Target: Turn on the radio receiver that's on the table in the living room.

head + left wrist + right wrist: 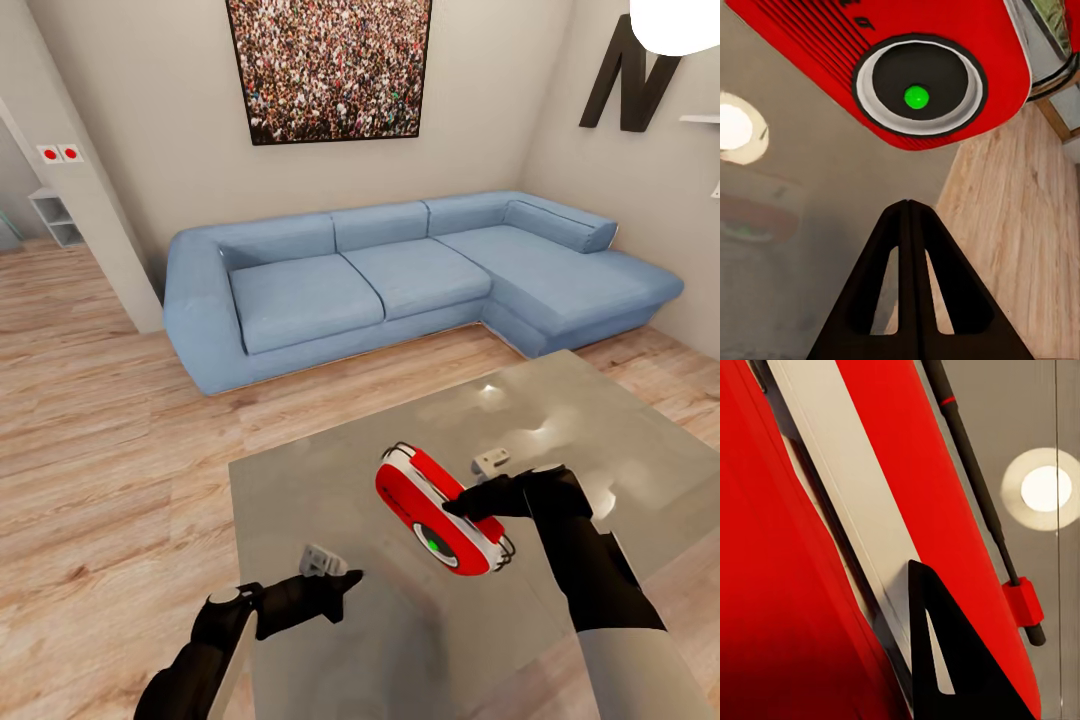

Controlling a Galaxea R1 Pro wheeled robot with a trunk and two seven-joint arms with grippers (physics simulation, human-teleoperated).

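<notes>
The red radio receiver with white trim is held tilted above the glossy grey table. Its green-centred dial faces my left arm. My right gripper is shut on the radio's upper part, holding it up. In the right wrist view the shut right gripper meets the white trim, beside the thin wire handle. My left gripper is shut and hovers over the table short of the radio. In the left wrist view the left gripper points at the dial, with a gap between them.
A blue L-shaped sofa stands beyond the table under a framed crowd photo. Light wood floor runs along the table's left side. The lamp's reflection glows on the tabletop. A small pale grey shape shows near my left gripper.
</notes>
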